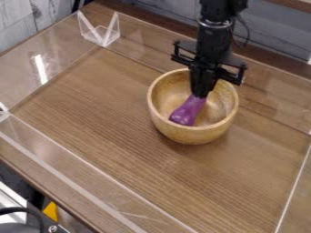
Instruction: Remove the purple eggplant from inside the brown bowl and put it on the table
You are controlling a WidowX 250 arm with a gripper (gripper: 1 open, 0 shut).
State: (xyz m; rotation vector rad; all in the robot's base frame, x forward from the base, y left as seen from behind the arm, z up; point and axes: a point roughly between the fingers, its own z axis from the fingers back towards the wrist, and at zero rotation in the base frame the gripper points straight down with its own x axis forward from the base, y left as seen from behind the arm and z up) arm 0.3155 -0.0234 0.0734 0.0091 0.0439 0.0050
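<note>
inside brown bowl (162, 126), gripper (201, 92) pinches purple eggplant (185, 112), tilted diag.

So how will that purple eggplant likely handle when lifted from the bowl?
Probably stiff: the purple eggplant leans at a slant in the bowl below the shut gripper without drooping. Its glossy, tapered skin may be slippery, so it could pivot or slip in the pinch. Set on the table, its rounded body might roll a little.

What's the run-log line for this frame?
phase: grasp | gripper: shut on purple eggplant | purple eggplant: tilted, inside brown bowl | table: placement not yet done
</note>
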